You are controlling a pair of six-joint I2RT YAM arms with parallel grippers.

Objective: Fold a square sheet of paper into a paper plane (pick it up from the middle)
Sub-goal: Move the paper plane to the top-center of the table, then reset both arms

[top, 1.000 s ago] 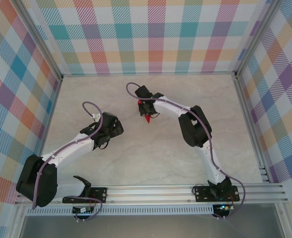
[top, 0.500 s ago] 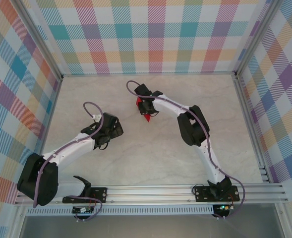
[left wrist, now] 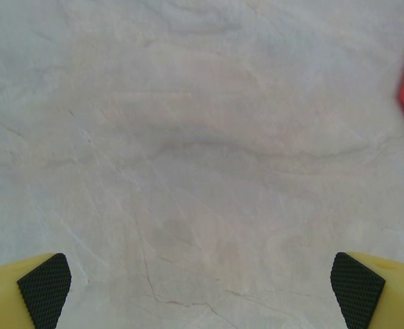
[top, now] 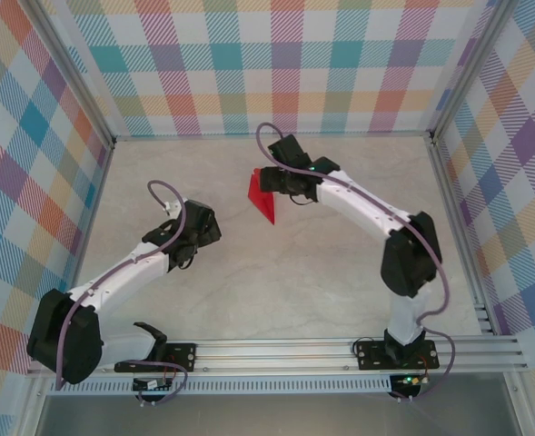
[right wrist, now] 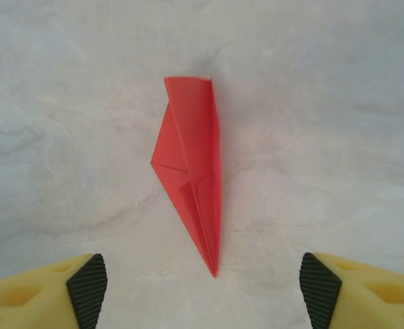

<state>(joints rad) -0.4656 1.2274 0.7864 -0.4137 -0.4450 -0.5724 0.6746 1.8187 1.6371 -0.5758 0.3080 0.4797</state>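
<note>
left gripper point(left wrist: 202, 291): hanging wide open over bare table point(left wrist: 188, 137), well left of the paper plane point(top: 263, 202), gripping nothing; seemingly parking out of the way.
paper plane: lying flat and free on the table, nose pointing toward the arm bases; looking fully folded, so probably being left there as finished.
right gripper point(right wrist: 202, 284): hovering above and just right of the paper plane, jaws standing apart, pads point(right wrist: 88, 288) flanking the nose without touching; clamping nothing.
hidden: left wrist view catching just a red edge of the paper plane at far right; underside layers not showing; finger bodies being cut off at both wrist frames' bottoms.
</note>
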